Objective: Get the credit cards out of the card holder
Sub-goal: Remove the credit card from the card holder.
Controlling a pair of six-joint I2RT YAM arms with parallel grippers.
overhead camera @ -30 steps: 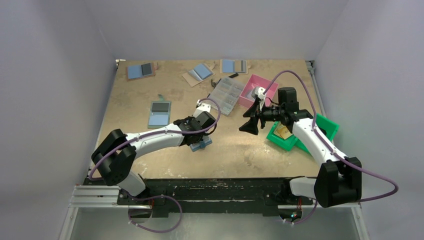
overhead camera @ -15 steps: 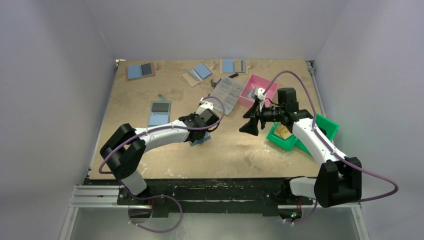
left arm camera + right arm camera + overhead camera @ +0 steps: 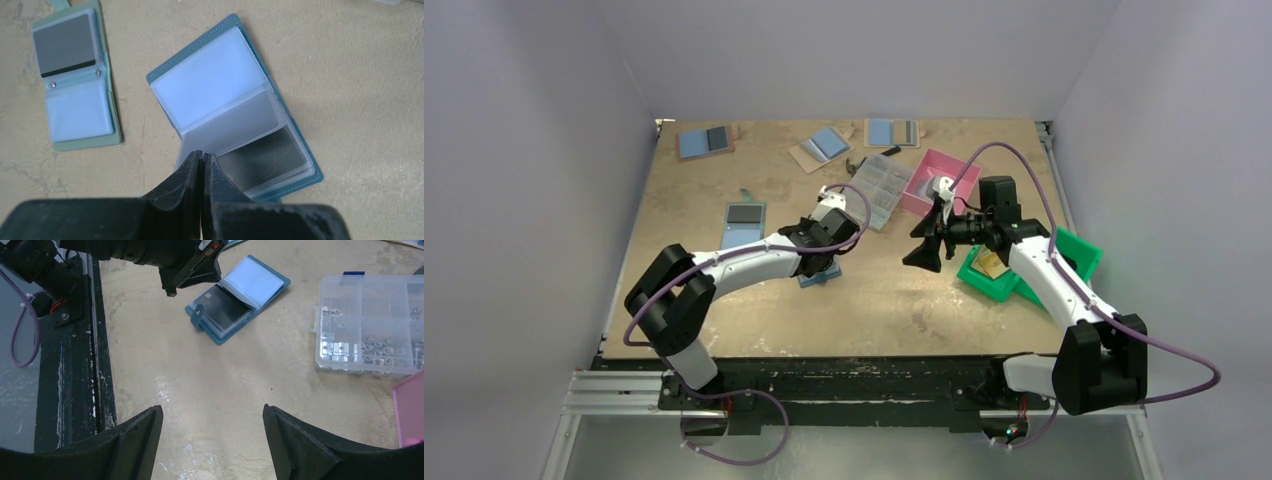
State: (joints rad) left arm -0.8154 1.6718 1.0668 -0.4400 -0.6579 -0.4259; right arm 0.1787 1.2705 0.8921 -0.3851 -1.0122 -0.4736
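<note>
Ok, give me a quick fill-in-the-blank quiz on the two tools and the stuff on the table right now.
1. The left tool, over the blue folding card holder that lies open, is ___.
2. The right tool holds nothing and is ___.
3. The square plastic tray right beside the clear plastic compartment box is ___ in colour.

Missing words: shut; open; pink.
</note>
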